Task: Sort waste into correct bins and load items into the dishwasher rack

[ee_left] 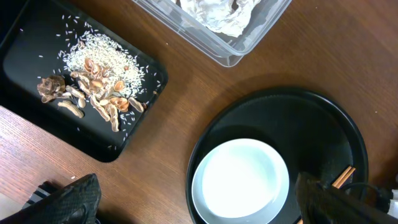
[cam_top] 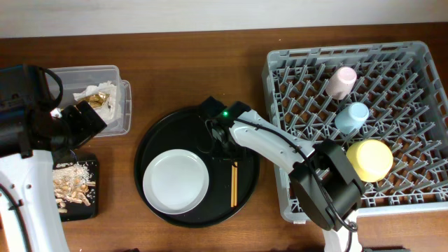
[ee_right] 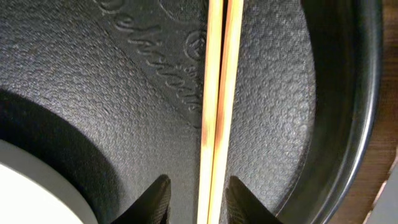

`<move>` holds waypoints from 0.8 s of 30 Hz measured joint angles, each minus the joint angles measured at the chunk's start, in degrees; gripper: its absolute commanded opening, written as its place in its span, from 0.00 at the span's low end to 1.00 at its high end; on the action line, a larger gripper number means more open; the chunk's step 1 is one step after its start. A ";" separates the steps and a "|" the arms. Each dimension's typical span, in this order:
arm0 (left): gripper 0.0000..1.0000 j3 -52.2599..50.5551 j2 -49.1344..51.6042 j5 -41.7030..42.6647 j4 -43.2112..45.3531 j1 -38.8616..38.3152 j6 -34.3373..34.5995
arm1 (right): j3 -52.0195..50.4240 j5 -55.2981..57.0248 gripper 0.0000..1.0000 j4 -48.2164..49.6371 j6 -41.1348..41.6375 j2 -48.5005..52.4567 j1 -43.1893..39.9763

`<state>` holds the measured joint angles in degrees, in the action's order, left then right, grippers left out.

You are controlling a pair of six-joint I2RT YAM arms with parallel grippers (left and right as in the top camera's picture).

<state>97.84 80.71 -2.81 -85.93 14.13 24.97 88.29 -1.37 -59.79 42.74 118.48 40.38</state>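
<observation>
Left end effector (ee_left: pixel 198 190): spread wide with nothing in it, up at the 9 o'clock side of the desk (cam_top: pixel 175 63), near both bins.
Right end effector (ee_right: pixel 198 196): low over the round black tray (cam_top: pixel 161 133). The jaws are narrowed but not closed, one finger on each side of the chopsticks (ee_right: pixel 217 93), and a sliver of gap shows on one side.
Chopsticks: side by side, flat on the round black tray, at 3 o'clock from the plate (cam_top: pixel 176 181).
Plate: pale grey, sitting on the round black tray toward its 7 o'clock edge.
Rack (cam_top: pixel 294 63): fills the desk's 3 o'clock side. The pink cup (cam_top: pixel 341 81), light blue cup (cam_top: pixel 352 116) and yellow cup (cam_top: pixel 369 159) sit in it, lined up from 12 toward 6.
Clear tub (cam_top: pixel 122 105): at 10 o'clock, holding crumpled white paper (ee_left: pixel 217 15) and gold foil (cam_top: pixel 98 100).
Shallow black tray (ee_left: pixel 25 37): at 8 o'clock, with white rice (ee_left: pixel 106 53) scattered on it and brown scraps (ee_left: pixel 93 93) piled beside the rice.
</observation>
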 measured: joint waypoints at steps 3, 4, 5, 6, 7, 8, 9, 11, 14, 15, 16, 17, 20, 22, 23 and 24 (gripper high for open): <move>0.99 0.00 -0.02 0.00 0.00 0.00 -0.02 | 0.00 0.09 0.32 0.28 -0.17 0.00 0.00; 0.99 0.00 -0.02 0.00 0.00 0.00 0.00 | -0.02 0.09 0.32 0.48 -0.26 0.00 0.00; 0.99 0.00 -0.02 0.00 0.00 0.00 0.00 | -0.09 0.07 0.32 0.83 -0.37 0.00 0.02; 0.99 0.00 -0.02 0.00 0.00 0.00 0.00 | -0.17 0.07 0.33 1.44 -0.46 0.00 0.11; 0.99 0.00 -0.02 0.00 0.00 0.00 0.00 | -0.52 0.09 0.33 2.60 -0.50 0.00 0.22; 0.99 0.00 -0.02 0.00 0.00 0.00 0.00 | -0.94 0.26 0.33 3.10 -0.55 0.00 0.39; 0.99 0.00 -0.02 0.00 -0.02 0.00 0.00 | -1.40 0.46 0.32 3.28 -0.52 0.00 0.61; 0.99 0.00 -0.02 0.00 0.00 0.00 0.00 | -2.10 0.48 0.32 4.07 -0.57 0.00 0.94; 0.99 0.00 -0.02 0.00 0.00 0.00 0.00 | -2.27 0.50 0.33 4.22 -0.61 0.00 0.96; 0.99 0.00 -0.02 0.00 0.00 0.00 0.00 | -2.34 0.50 0.33 4.57 -0.59 0.00 0.96; 0.99 0.00 -0.02 0.00 0.00 0.00 0.00 | -2.58 0.50 0.33 4.92 -0.57 0.00 0.96; 0.99 0.00 -0.02 0.00 0.00 0.00 0.00 | -2.97 0.50 0.33 5.27 -0.55 0.00 0.96; 0.99 0.00 -0.02 0.00 0.00 0.00 -0.02 | -4.39 0.50 0.33 6.32 -0.52 0.00 0.96; 0.99 0.00 -0.02 0.00 0.00 0.00 -0.02 | -4.87 0.44 0.33 7.10 -0.55 0.00 0.96; 0.99 0.00 -0.02 0.00 0.00 0.00 0.00 | -5.09 0.42 0.33 7.74 -0.55 0.00 0.96; 0.99 0.00 -0.02 0.00 0.00 0.00 0.00 | -5.57 0.44 0.33 8.39 -0.57 0.00 0.98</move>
<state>97.84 80.68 -2.81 -85.93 14.13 24.97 82.72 -0.93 -51.40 42.17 118.48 41.36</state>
